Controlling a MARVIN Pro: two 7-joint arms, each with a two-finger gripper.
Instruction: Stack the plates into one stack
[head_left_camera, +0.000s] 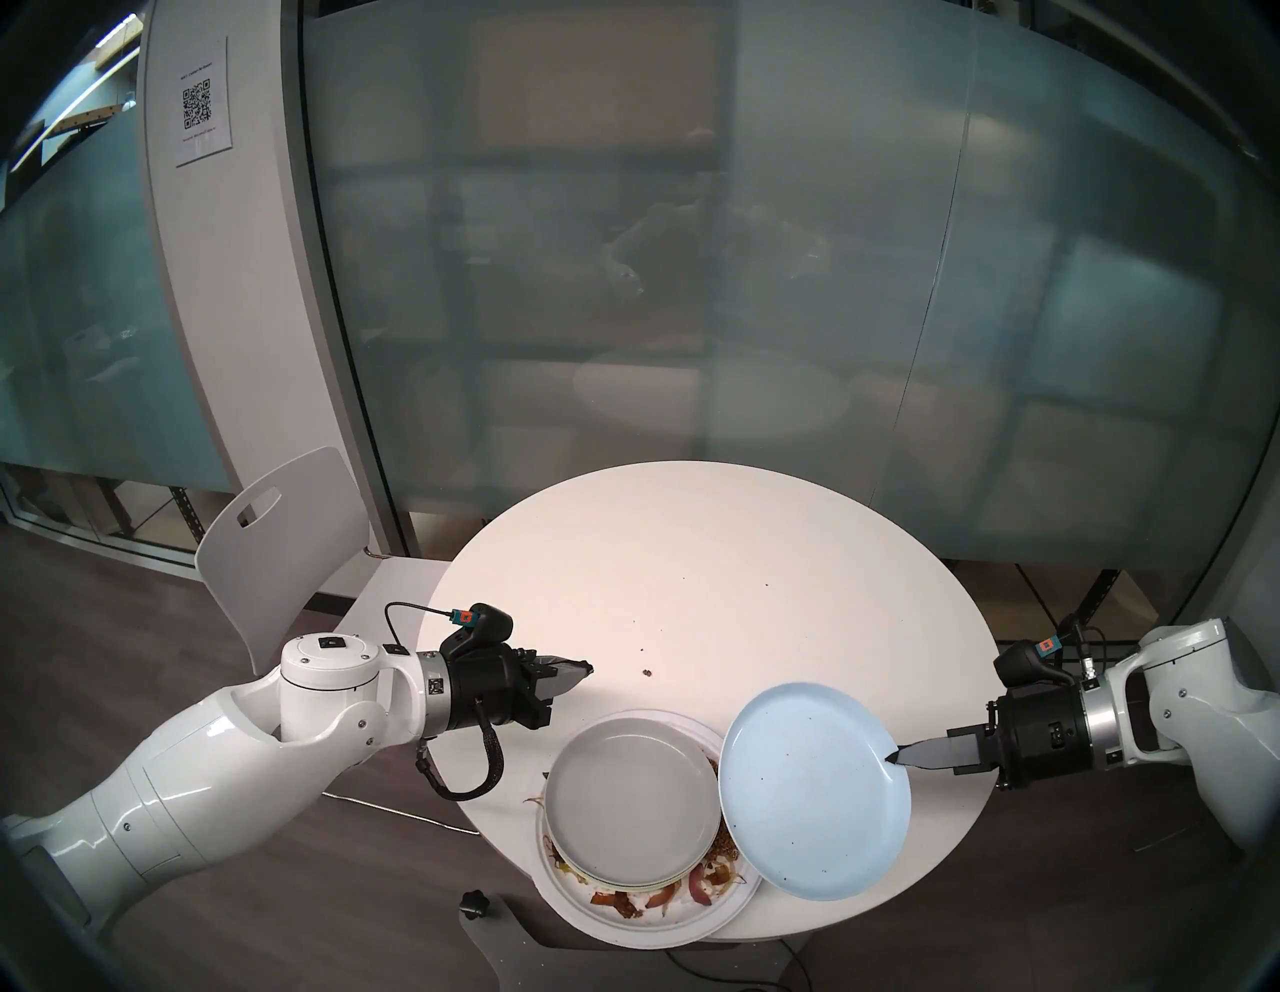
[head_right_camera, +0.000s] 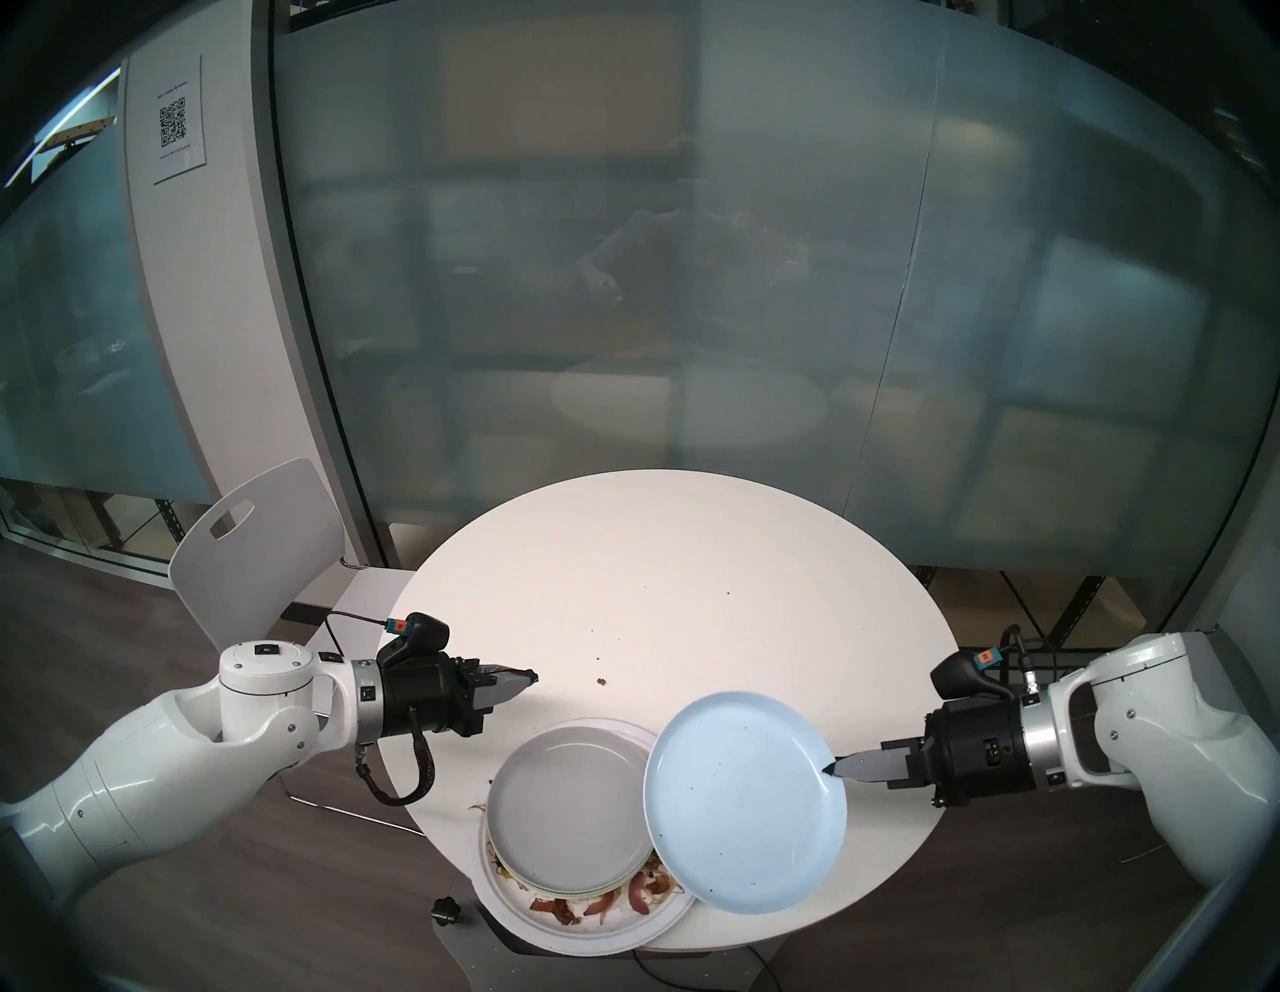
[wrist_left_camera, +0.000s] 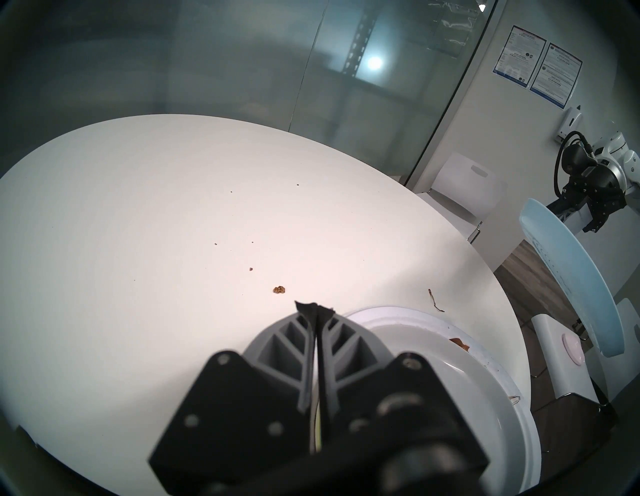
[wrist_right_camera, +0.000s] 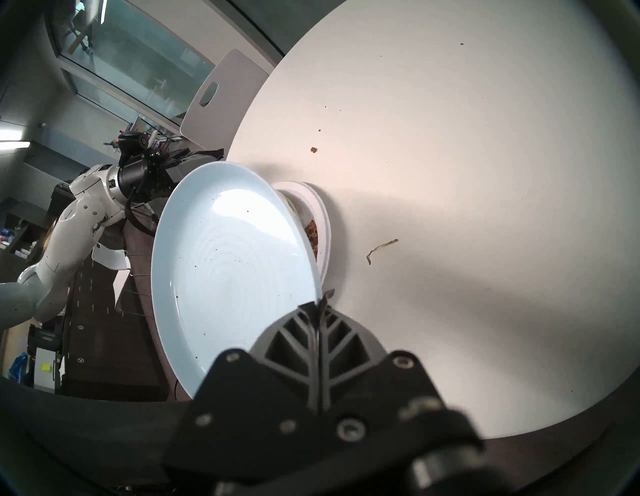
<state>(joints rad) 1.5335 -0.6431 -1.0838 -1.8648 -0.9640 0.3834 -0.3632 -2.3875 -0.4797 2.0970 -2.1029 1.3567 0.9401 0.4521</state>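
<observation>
The left hand (head_left_camera: 585, 670) hovers over the table (head_left_camera: 727, 554), fingers pressed together on nothing. Just right of it, 1 stack (head_left_camera: 634, 817) lies flat: a grey plate (head_left_camera: 630, 790) on top, edges of others beneath (count unclear), and 1 white paper plate (head_left_camera: 616, 921) with food scraps as base. 1 light blue plate (head_left_camera: 810, 790) hangs tilted, face toward the stack, its right rim pinched by the right hand (head_left_camera: 893, 756).
</observation>
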